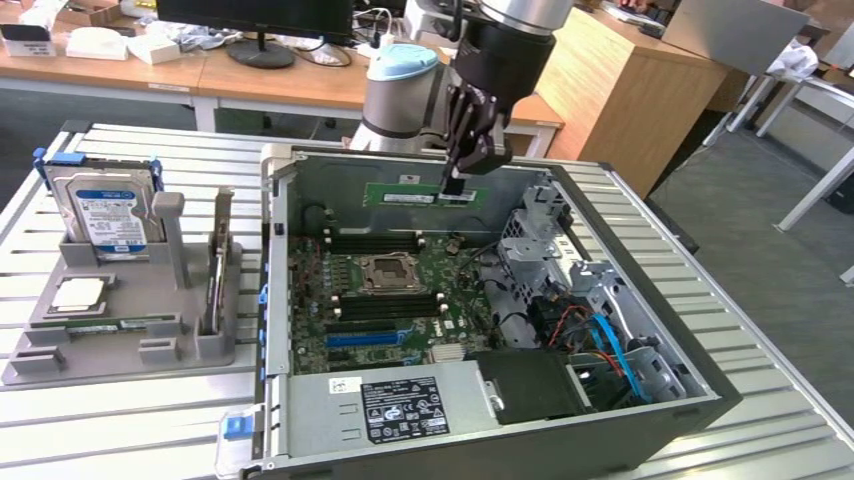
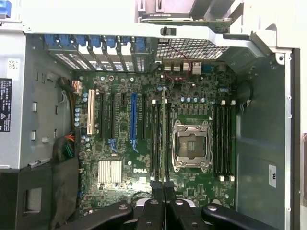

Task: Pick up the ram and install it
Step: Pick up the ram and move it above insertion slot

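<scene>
Above the open computer case [image 1: 694, 392], the end effector [image 1: 457, 186] is clenched on the ram [image 1: 407, 194], pinching the thin green stick near its end on the exterior view's right. The stick hangs level on its long edge, clear of the motherboard [image 1: 400, 318] below. From the wrist, the two black fingers [image 2: 152, 201] meet around the ram [image 2: 164, 143], seen edge-on as a thin line. It runs the same way as the black memory slots [image 2: 157, 139] beside the metal processor socket [image 2: 192, 146], and sits over them. A long blue slot [image 2: 133, 115] lies a few rows away, with black slots between it and a white one. At the near end of the case in the exterior view sits the grey power supply [image 1: 387, 400] with its labels, and loose blue and red cables lie toward that view's right. Well off on the exterior view's left, a grey holder [image 1: 187, 345] stands on the slatted metal counter [image 1: 134, 425]. It carries an upright hard drive [image 1: 107, 215] and another green stick [image 1: 118, 323] lying flat.
</scene>
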Robot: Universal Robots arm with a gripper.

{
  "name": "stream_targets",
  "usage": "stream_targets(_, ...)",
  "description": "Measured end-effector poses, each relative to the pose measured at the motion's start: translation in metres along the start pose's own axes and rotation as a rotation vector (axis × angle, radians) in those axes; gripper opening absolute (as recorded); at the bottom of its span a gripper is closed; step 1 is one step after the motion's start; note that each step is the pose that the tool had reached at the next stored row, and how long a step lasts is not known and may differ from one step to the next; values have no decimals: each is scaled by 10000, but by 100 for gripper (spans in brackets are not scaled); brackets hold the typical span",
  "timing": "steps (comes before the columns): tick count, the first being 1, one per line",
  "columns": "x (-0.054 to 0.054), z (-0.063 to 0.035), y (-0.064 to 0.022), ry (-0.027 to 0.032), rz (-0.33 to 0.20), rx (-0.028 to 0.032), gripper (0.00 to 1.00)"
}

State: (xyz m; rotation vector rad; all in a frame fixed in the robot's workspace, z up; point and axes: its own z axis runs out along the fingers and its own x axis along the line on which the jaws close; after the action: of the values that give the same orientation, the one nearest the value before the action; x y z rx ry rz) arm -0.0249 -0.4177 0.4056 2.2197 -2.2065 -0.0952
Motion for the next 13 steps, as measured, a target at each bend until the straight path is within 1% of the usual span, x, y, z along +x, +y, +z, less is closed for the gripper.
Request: stream_targets(13, 5, 131, -6, 0, 4, 0, 11)
